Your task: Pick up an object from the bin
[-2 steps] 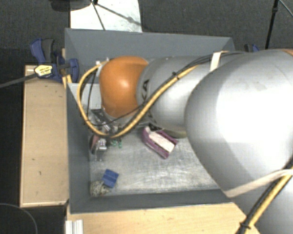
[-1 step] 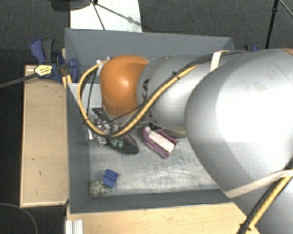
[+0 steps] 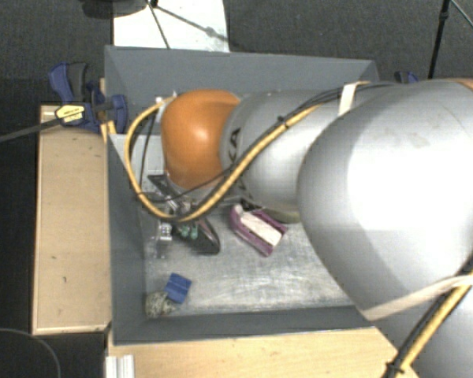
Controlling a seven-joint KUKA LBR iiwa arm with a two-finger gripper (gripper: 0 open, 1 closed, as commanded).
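My gripper (image 3: 164, 231) reaches down under the wrist into the left part of the bin, close to the left wall. Right beside it, on its right, lies a dark oval thing (image 3: 206, 240) with small green bits at its near end. Whether the gripper touches that thing is hidden by the wrist. Further right a purple and white packet-like thing (image 3: 258, 229) rests on the floor, partly under the arm. Toward the front left corner there is a small blue block (image 3: 178, 287).
A grey-green crumpled lump (image 3: 158, 304) sits in the front left corner next to the blue block. The arm covers the right and back of the bin. Bare floor shows along the front, between the blue block and the arm.
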